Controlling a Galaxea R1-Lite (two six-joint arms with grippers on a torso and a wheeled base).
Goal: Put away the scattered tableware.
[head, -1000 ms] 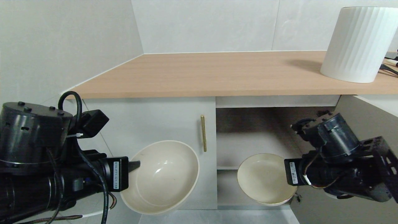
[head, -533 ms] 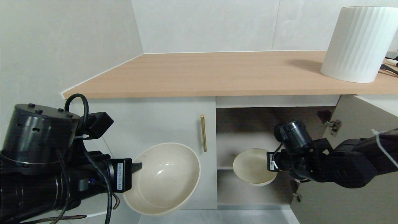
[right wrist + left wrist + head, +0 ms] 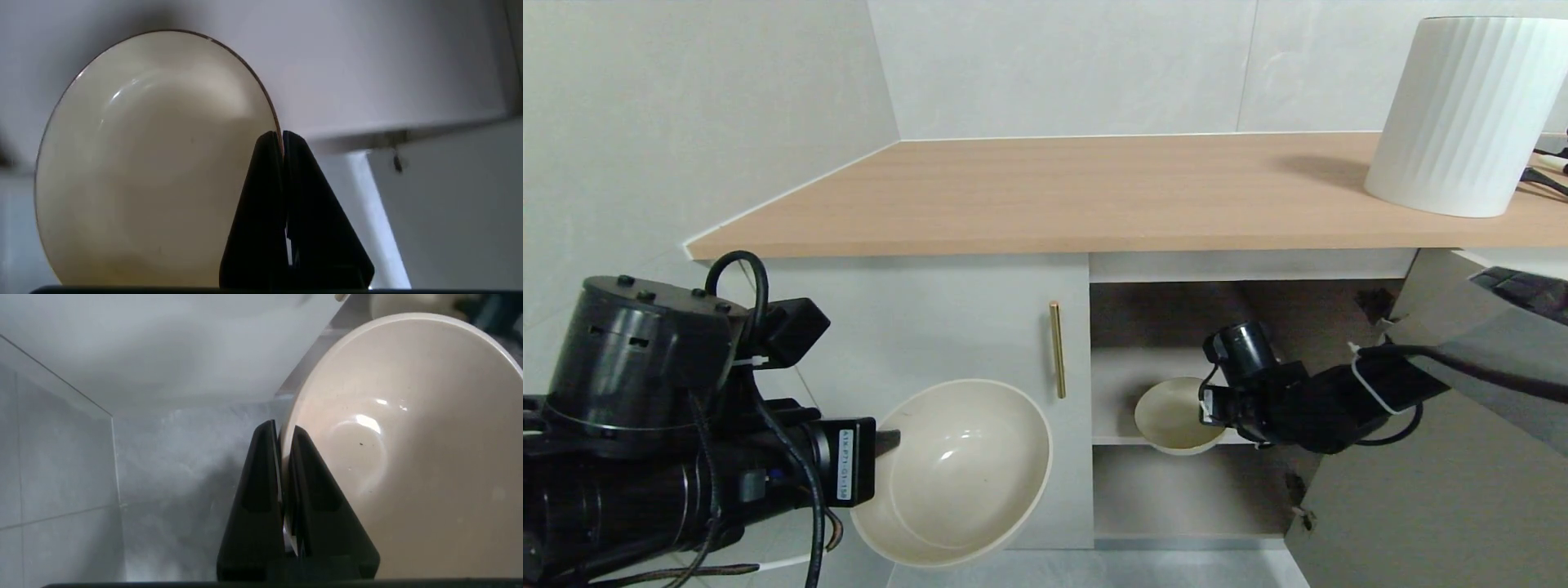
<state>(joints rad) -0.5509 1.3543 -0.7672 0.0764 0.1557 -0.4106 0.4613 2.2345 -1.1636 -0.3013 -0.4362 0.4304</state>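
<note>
- Left tool [image 3: 886, 441] pinches the near rim of the big cream bowl [image 3: 964, 474]; the left wrist view shows its fingers [image 3: 263, 469] pressed on either side of the rim, one inside the bowl [image 3: 409, 457] and one outside.
- Big bowl is held in the air, tilted with its opening towards the camera, in front of the closed cupboard door [image 3: 915, 327] and low beside the brass handle [image 3: 1055, 349].
- Right tool [image 3: 1205, 408] pinches the rim of the small cream bowl [image 3: 1172, 412]; in the right wrist view the tool [image 3: 282, 140] is clamped tight on the edge of that bowl [image 3: 147, 163].
- Small bowl is inside the open cupboard bay, at the level of the inner shelf [image 3: 1119, 441], tilted with its opening facing out. Can't tell if its underside touches the shelf.
- Right-hand cupboard door [image 3: 1421, 490] stands swung open, next to the right arm.
- Wooden worktop [image 3: 1054, 196] runs above the cupboard; a white ribbed container [image 3: 1462, 114] stands on its far right end.
</note>
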